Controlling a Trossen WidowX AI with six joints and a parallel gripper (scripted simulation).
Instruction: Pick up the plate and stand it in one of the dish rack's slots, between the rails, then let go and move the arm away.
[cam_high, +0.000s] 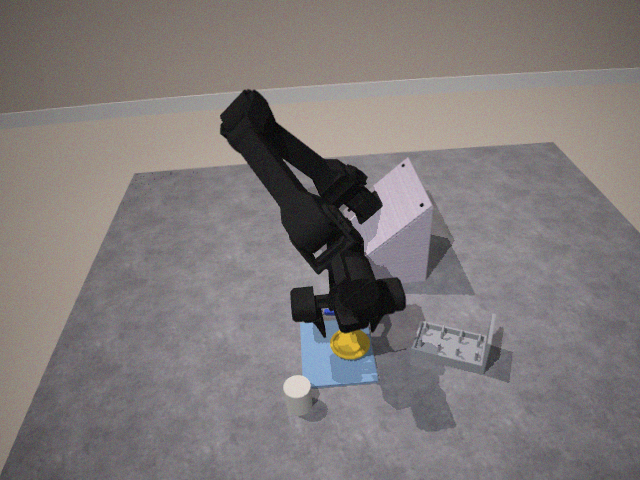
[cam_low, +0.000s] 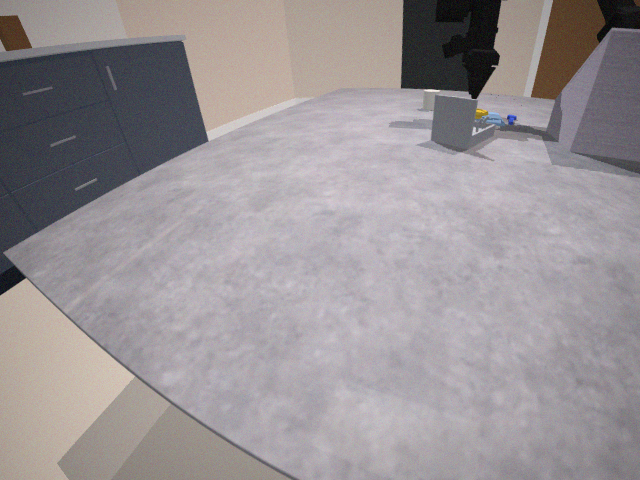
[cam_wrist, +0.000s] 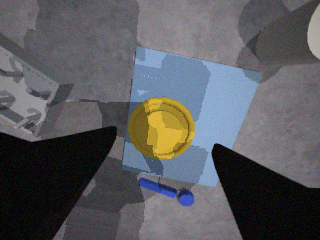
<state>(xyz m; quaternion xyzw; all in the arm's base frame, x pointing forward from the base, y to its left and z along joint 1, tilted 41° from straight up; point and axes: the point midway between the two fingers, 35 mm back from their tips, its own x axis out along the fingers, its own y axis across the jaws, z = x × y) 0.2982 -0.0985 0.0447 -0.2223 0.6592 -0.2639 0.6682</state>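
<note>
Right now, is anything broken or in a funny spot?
Nothing stands out. The plate lies flat on the mat, the spoon beside the mat, the rack upright and empty. The open tool hangs above the plate.

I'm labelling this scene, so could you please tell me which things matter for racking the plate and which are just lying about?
Needed: yellow plate, dish rack, open gripper above the plate.
Lying about: light blue mat under the plate, blue spoon, white cup, grey wedge block.
</note>
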